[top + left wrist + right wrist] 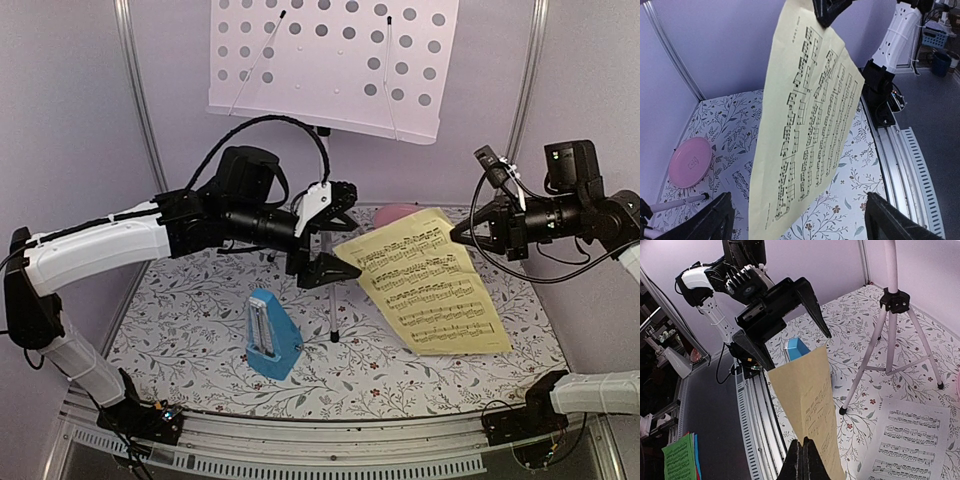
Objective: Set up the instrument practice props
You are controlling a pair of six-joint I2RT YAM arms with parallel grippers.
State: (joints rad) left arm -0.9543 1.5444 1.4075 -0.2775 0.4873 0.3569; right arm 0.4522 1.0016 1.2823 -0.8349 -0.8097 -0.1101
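My right gripper [455, 232] is shut on the top edge of the yellow sheet of music [430, 285], holding it in the air above the table. In the right wrist view the shut gripper [802, 460] pinches the yellow sheet [810, 400]. My left gripper [345, 232] is open, its two fingers either side of the sheet's free corner and apart from it. The left wrist view has that gripper [797, 225] wide open with the yellow sheet [805, 130] between its fingers. The music stand [330, 60] is upright at the back. A white sheet [910, 440] lies flat on the table. The blue metronome [270, 335] stands front left.
A pink plate [690, 161] lies at the back near the wall, beside the stand's tripod legs [895, 305]. The stand's thin pole [328, 290] comes down just behind the left gripper. A metal rail [330, 440] runs along the table's near edge.
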